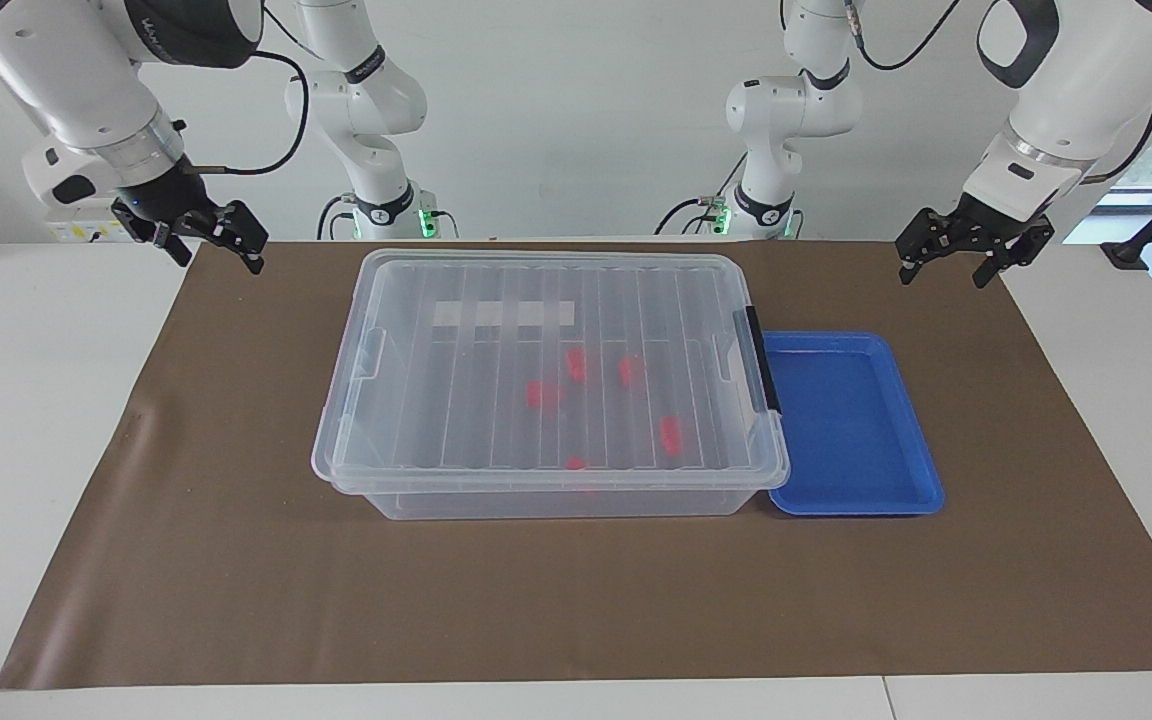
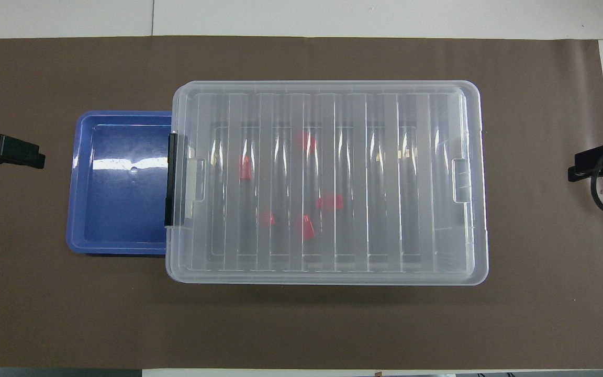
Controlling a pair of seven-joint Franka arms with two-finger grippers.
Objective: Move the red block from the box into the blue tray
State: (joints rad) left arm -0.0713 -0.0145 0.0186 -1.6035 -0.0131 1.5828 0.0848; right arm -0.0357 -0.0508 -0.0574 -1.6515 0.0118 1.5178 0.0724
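Note:
The clear box (image 1: 416,490) (image 2: 453,104) stands mid-table with its ribbed lid on. Several red blocks lie inside it, seen through the lid, one of them a red block (image 1: 542,393) (image 2: 330,202). The blue tray (image 1: 856,420) (image 2: 118,209) sits empty right against the box at the left arm's end, its edge tucked under the lid's rim. My left gripper (image 1: 943,278) (image 2: 34,157) hangs open over the mat's edge at that end, holding nothing. My right gripper (image 1: 220,262) (image 2: 576,172) hangs open and empty over the mat's edge at the other end.
A brown mat (image 1: 236,560) (image 2: 71,314) covers the white table under the box and tray. A black latch clip (image 1: 762,360) (image 2: 170,180) sits on the box's end next to the tray. Both arms wait, raised, apart from the box.

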